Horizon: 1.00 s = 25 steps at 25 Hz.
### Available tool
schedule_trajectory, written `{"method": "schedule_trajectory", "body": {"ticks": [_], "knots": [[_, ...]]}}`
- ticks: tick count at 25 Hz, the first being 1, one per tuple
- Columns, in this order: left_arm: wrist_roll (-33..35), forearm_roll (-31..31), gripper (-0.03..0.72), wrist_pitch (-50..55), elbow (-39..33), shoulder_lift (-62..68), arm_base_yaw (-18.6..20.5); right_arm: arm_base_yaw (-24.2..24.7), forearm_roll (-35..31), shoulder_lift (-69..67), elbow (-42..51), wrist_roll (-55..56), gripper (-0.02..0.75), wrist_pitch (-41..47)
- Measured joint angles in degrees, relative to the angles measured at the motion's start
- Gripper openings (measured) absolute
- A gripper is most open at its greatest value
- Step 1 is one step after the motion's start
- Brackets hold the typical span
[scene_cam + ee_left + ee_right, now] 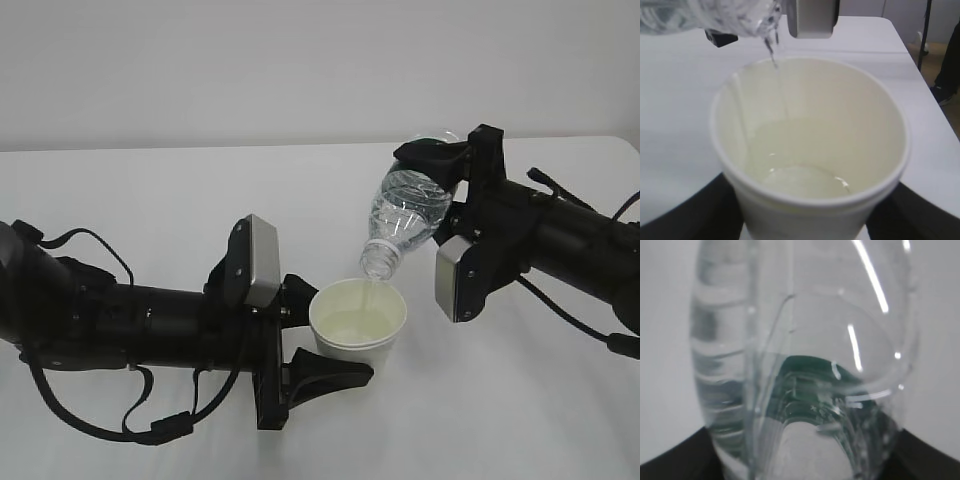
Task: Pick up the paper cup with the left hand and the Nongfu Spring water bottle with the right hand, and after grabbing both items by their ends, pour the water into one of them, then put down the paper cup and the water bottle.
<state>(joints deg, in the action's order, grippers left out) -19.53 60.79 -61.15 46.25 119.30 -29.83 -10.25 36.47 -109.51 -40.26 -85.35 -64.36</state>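
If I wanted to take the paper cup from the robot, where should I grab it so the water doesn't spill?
Probably the paper cup wall just under the rolled rim, from its free right side. The left hand already clamps its lower part from the left, and the water bottle pours from above.

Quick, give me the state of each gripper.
Left gripper: closed on the paper cup.
Right gripper: closed on the water bottle, tipped neck down over the cup.
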Motion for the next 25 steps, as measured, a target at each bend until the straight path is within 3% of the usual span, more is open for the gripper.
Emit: {"method": "schedule_trajectory", "body": {"ticks": [25], "knots": [[0.0, 0.1, 0.481, 0.0, 0.0, 0.0, 0.0, 0.0, 0.0, 0.0, 0.0, -0.1, 0.456, 0.0]]}}
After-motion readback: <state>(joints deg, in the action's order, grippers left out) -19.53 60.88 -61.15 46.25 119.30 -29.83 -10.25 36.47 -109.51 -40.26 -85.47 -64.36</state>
